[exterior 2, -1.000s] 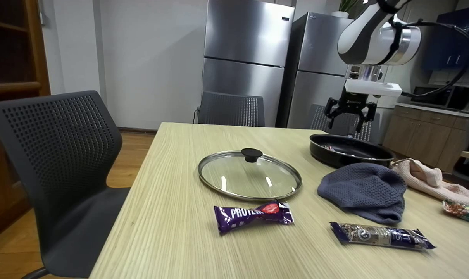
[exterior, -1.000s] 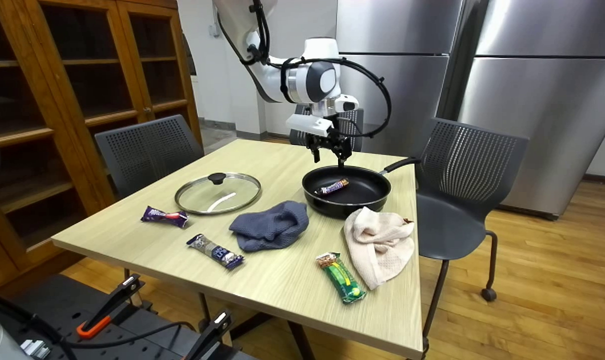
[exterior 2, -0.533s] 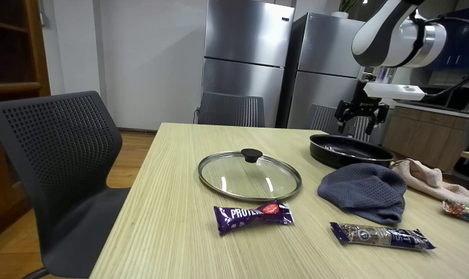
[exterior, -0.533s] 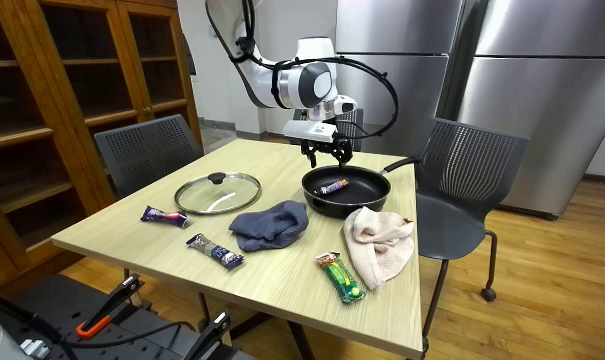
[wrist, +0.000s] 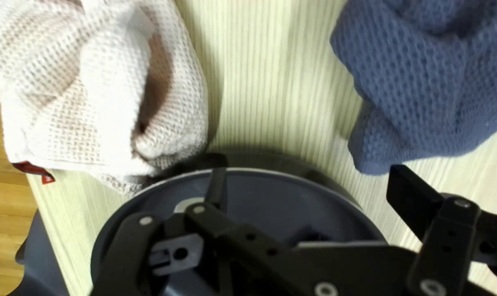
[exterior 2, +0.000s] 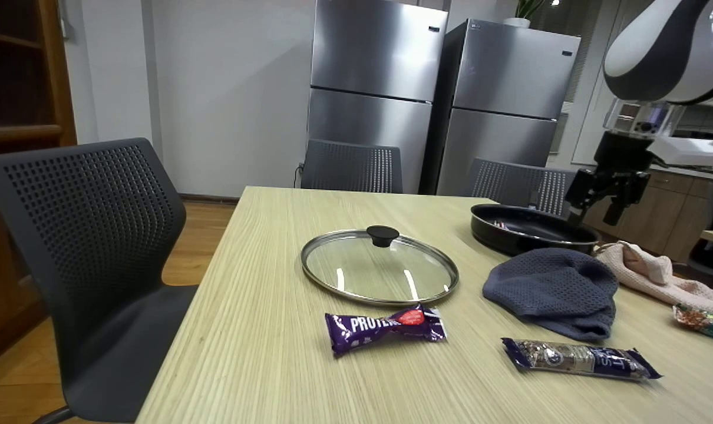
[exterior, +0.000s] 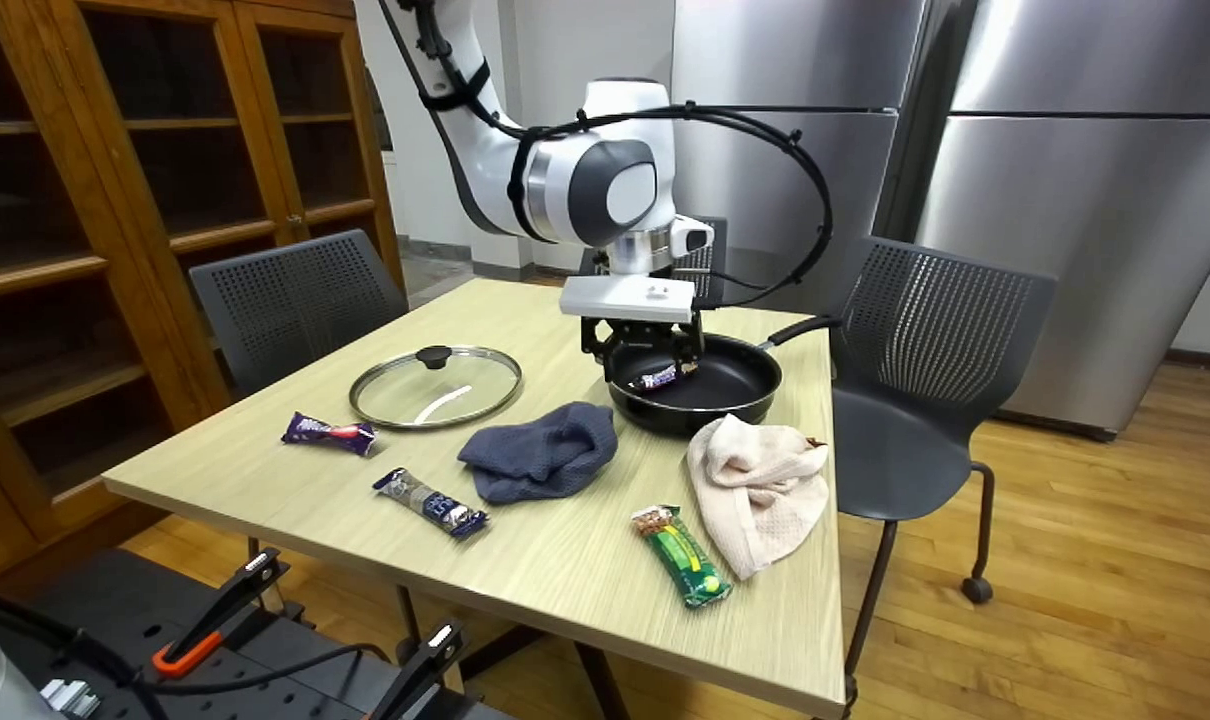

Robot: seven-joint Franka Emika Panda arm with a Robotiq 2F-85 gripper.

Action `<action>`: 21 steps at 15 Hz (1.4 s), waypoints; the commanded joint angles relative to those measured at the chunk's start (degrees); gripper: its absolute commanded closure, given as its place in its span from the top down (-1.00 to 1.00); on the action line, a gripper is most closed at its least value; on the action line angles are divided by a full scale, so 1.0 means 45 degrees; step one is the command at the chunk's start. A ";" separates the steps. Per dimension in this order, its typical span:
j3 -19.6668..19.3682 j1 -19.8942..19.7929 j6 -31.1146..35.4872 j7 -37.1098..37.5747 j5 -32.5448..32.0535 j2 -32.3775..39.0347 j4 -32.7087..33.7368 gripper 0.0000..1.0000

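Frying pan (exterior: 740, 388), wrapped bar (exterior: 655, 379) inside, sat on table (exterior: 565, 545) beside pink cloth (wrist: 67, 98). Your gripper (wrist: 309, 174) hung over it, jaws wide, nothing held. Step looked like positioning; next move likely called for careful alignment, jaws clear of pan.

A kitchen or break room; which of the two cannot be told.

Two tall steel fridges (exterior 2: 374, 106) stand at the back, and in an exterior view wooden kitchen cupboards (exterior 2: 677, 197) show at the far edge. A wooden cabinet (exterior: 180, 240) with glass doors stands to one side. Grey chairs (exterior: 935, 370) with perforated backs, like office seating, stand around a pale bench (exterior: 585, 570) over a wood floor (exterior: 1095, 570). On the bench are a frying pan (exterior: 740, 380), a glass lid (exterior: 435, 390) and wrapped snack bars (exterior: 682, 556).
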 commanded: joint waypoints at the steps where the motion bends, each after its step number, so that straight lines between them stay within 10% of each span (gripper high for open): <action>1: 0.0598 -0.1398 0.0377 -0.2518 -0.0184 -0.1580 -0.2019 1.00; 21: 0.0215 -0.3090 0.3654 -0.5624 -0.1325 -0.0303 -0.4104 1.00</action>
